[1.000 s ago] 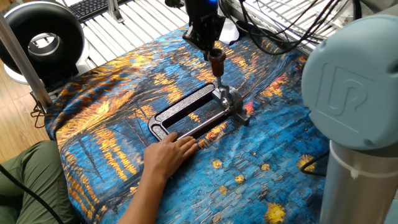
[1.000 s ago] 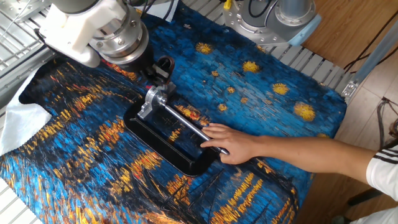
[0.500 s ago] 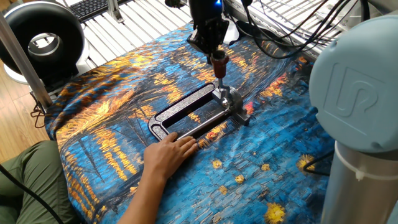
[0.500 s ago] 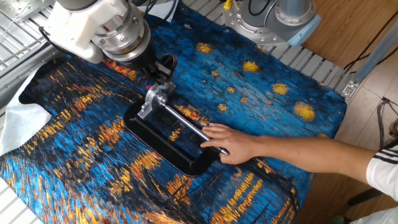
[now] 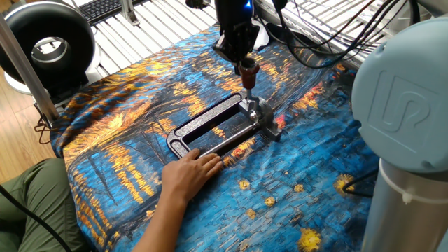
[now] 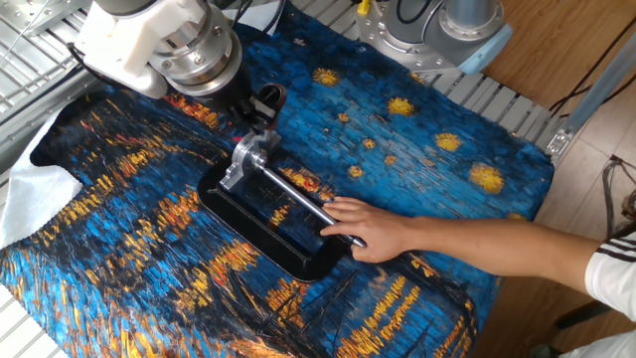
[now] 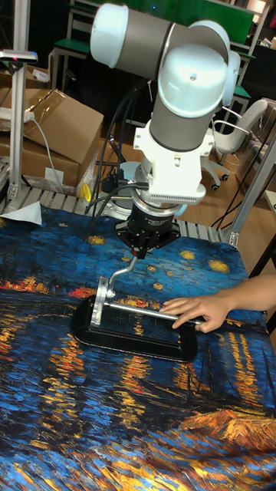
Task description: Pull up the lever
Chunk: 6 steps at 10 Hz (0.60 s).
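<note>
In one fixed view, the gripper (image 5: 244,64) comes down from the top of the picture with its closed fingers against the side of the dark red knob of the lever (image 5: 247,72). The lever's thin silver arm rises steeply from the silver end block of the black clamp frame (image 5: 210,126), which lies flat on the blue and orange patterned cloth (image 5: 126,126) covering the tabletop. A person's hand (image 5: 187,172) presses on the frame's steel rod at its near end.

In the other fixed view, the gripper (image 6: 260,105) sits below the arm's wide white and silver wrist and hides most of the lever (image 6: 266,99); only the knob's dark red edge shows beside the fingers. The frame (image 6: 268,224) lies slantwise, and the hand (image 6: 365,228) rests on its steel rod (image 6: 298,196) at the end far from the gripper.

In the tall fixed view, the gripper (image 7: 137,251) points down at a slant. The lever (image 7: 126,271) slants up from the silver block to the fingers, its knob hidden there. The hand (image 7: 196,309) lies on the right end of the frame (image 7: 134,336).
</note>
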Available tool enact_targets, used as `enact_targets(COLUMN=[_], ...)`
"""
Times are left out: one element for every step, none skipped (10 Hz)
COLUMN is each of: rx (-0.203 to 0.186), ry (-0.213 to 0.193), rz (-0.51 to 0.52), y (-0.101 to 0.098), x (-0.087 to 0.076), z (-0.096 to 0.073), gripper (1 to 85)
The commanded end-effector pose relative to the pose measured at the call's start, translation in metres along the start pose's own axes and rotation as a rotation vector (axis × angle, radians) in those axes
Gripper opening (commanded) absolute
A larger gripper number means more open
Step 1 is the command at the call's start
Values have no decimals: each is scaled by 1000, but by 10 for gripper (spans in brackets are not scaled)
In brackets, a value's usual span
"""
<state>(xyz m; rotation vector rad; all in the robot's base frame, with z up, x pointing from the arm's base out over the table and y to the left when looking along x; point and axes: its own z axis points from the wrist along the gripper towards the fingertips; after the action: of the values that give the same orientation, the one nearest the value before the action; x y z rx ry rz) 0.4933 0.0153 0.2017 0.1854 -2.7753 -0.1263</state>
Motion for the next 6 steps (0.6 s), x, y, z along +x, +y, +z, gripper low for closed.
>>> enact_targets(rx=[-26, -35, -40, -42, -47, -47], ry=[-2, 5, 6, 10, 19, 24], rz=[-3, 1, 1, 4, 3, 3], y=[4, 6, 7, 7, 7, 6], x=[2, 4, 4, 6, 9, 10], z=[2, 2, 3, 4, 6, 7], gripper=[10, 10, 10, 10, 10, 10])
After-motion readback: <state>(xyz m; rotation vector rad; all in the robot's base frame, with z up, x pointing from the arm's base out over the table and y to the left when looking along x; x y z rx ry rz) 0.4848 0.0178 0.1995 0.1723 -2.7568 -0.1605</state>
